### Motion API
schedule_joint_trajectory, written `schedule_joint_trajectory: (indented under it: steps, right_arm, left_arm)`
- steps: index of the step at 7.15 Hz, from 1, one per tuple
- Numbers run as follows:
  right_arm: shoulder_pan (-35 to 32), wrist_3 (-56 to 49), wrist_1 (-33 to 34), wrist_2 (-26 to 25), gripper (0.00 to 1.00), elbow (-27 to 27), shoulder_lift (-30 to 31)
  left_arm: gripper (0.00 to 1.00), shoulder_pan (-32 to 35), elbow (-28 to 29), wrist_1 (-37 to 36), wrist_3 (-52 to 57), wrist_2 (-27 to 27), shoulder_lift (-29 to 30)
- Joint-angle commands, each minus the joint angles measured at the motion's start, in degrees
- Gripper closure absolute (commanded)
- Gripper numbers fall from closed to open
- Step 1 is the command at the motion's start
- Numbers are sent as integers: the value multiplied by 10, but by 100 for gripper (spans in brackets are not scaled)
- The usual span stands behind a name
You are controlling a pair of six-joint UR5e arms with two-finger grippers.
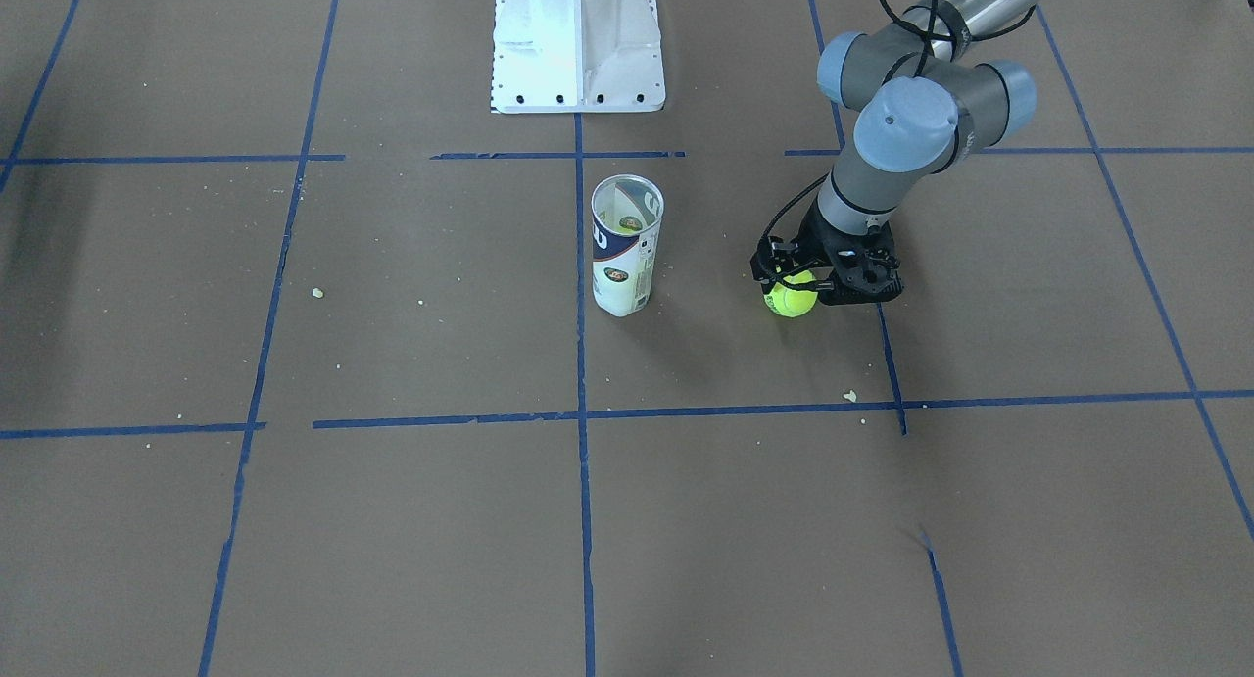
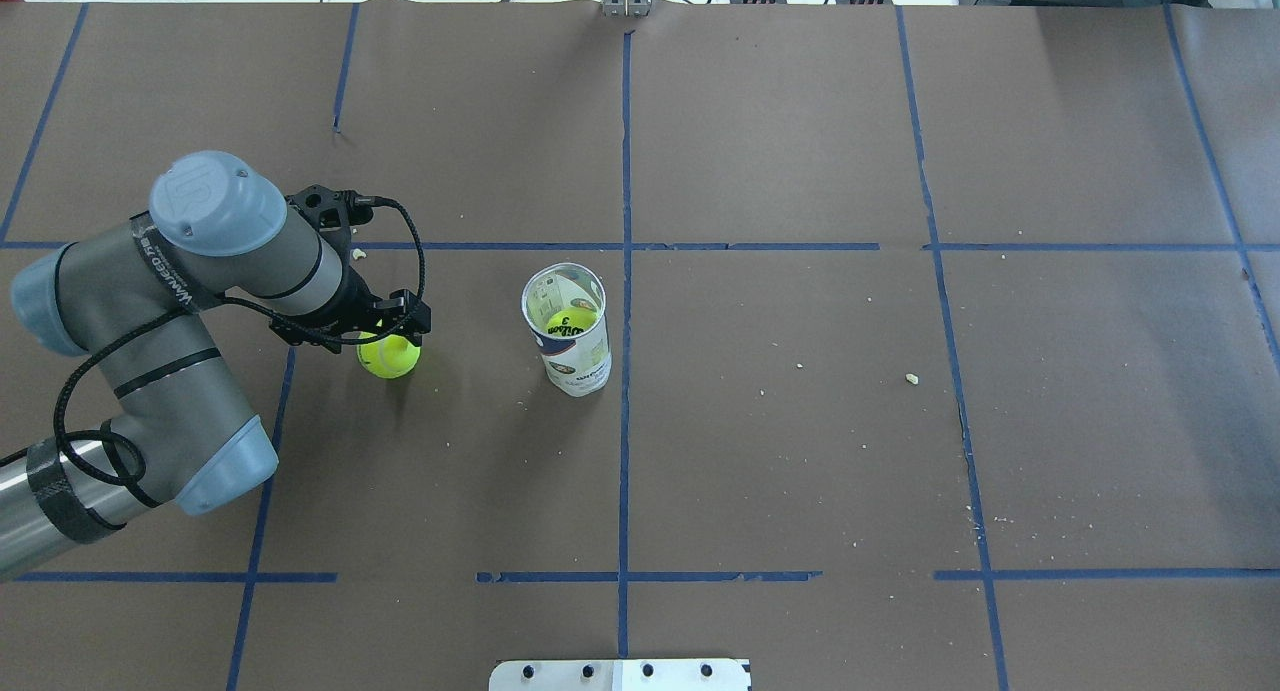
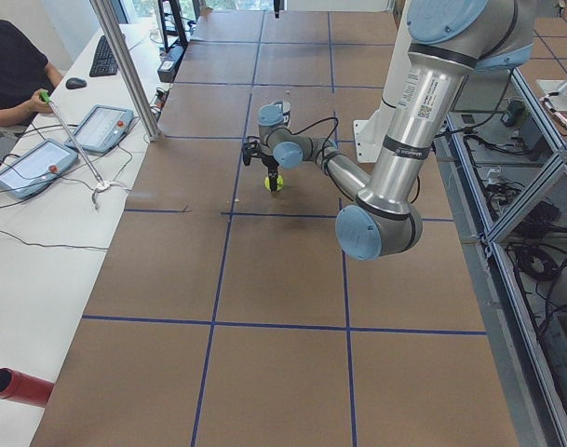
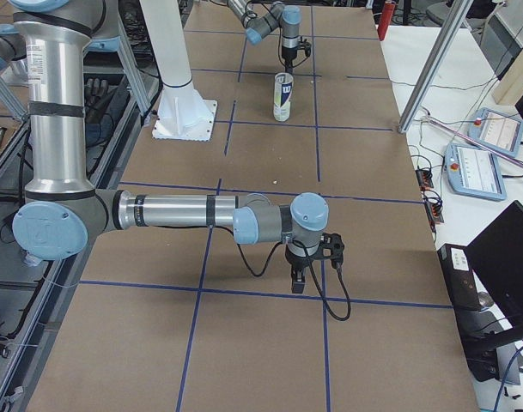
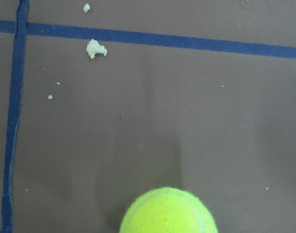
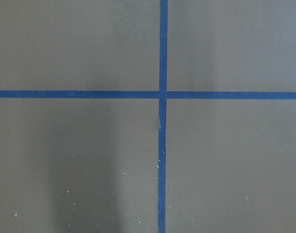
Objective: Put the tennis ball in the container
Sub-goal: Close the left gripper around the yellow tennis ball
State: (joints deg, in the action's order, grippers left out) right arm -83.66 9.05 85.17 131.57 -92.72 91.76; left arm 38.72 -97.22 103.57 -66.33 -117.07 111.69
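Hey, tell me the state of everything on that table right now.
tennis ball: apparently on the table, under the left gripper.
container: upright, open-topped, second ball inside.
left gripper: straddling the tennis ball; grip unclear.
right gripper: low over the table; open or shut unclear.

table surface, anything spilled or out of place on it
Pale crumbs are scattered over the brown paper, with one clump near the blue tape in the left wrist view. The container stands upright and already holds one ball. Nothing looks damaged.
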Motion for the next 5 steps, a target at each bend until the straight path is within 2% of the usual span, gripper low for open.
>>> schedule_joint_trajectory:
  steps: [1, 4, 5]
  right_arm:
    - [0, 0, 0, 0, 0, 0, 0]
    - [0, 0, 0, 0, 0, 0, 0]
    - [0, 0, 0, 0, 0, 0, 0]
  left_arm:
    - [0, -2, 8, 14, -1, -1, -1]
    - [0, -6, 8, 18, -4, -2, 0]
    - [22, -10, 8, 19, -5, -1, -1]
